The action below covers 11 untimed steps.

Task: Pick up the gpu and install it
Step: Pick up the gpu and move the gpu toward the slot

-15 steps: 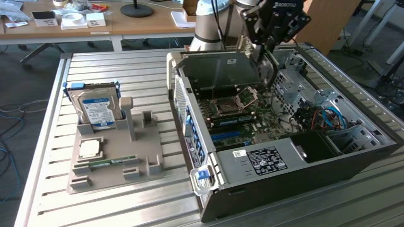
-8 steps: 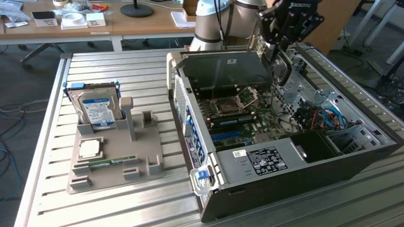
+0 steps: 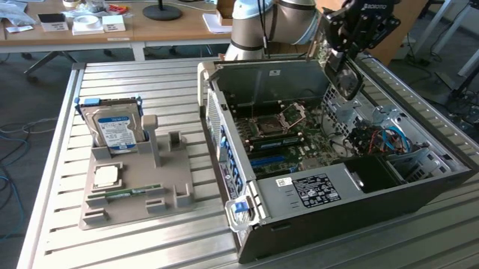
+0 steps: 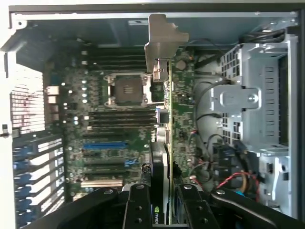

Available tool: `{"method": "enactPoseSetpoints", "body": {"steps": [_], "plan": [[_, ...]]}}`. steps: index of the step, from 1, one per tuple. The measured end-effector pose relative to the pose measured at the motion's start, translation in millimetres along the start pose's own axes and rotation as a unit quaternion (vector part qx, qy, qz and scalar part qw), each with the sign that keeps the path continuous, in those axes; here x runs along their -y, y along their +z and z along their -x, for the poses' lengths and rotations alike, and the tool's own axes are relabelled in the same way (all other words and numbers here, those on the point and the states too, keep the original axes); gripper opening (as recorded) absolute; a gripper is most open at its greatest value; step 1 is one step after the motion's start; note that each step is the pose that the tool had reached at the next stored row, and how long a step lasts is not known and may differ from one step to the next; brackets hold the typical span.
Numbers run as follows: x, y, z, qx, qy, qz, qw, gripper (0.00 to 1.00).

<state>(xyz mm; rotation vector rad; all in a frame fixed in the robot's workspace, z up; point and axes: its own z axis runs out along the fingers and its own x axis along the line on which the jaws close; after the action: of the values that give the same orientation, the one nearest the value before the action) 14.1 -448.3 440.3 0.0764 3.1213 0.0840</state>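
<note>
My gripper (image 3: 350, 39) hangs over the far right side of the open computer case (image 3: 351, 196), shut on the gpu (image 3: 346, 81). The gpu is a dark card with a round black cooler face, and it hangs below the fingers, above the motherboard (image 3: 281, 134). In the wrist view the gpu (image 4: 165, 119) appears edge-on, its silver end bracket (image 4: 162, 40) pointing away from the camera. The black fingers (image 4: 138, 205) clamp the card from both sides at my gripper (image 4: 162, 202). It hovers over the motherboard (image 4: 114, 119), beside the blue slot (image 4: 105, 144).
A grey holder (image 3: 138, 196) on the slatted table carries a silver hard drive (image 3: 116, 131), a CPU (image 3: 107, 176) and a green RAM stick (image 3: 131, 193). Inside the case, a metal drive cage (image 4: 252, 100) and coloured cables (image 3: 382, 140) sit beside the board.
</note>
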Motion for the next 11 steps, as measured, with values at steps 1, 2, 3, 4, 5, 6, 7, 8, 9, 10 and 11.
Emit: {"method": "enactPoseSetpoints", "body": {"steps": [1,2,3,4,5,6,7,8,9,10,11], "plan": [[-0.2,0.1,3.9,0.0000,0.000,0.0000,1.0000,0.27],[-0.3,0.2,7.4,0.0000,0.000,0.0001,1.0000,0.27],[-0.5,0.2,10.8,0.0000,0.000,0.0000,1.0000,0.27],[-0.6,0.3,14.2,0.0000,0.000,0.0000,1.0000,0.27],[-0.8,0.3,17.4,0.0000,0.000,0.0000,1.0000,0.27],[-0.9,0.4,20.6,0.0000,0.000,0.0000,1.0000,0.27],[-1.1,0.5,23.8,0.0000,0.000,0.0000,1.0000,0.27],[-1.3,0.5,27.2,0.0000,0.000,0.0000,1.0000,0.27],[-1.4,0.6,29.4,0.0000,0.000,0.0000,1.0000,0.27],[-1.5,0.6,29.9,0.0000,0.000,0.0000,1.0000,0.27],[-1.5,0.6,29.9,0.0000,0.000,0.0000,1.0000,0.27]]}}
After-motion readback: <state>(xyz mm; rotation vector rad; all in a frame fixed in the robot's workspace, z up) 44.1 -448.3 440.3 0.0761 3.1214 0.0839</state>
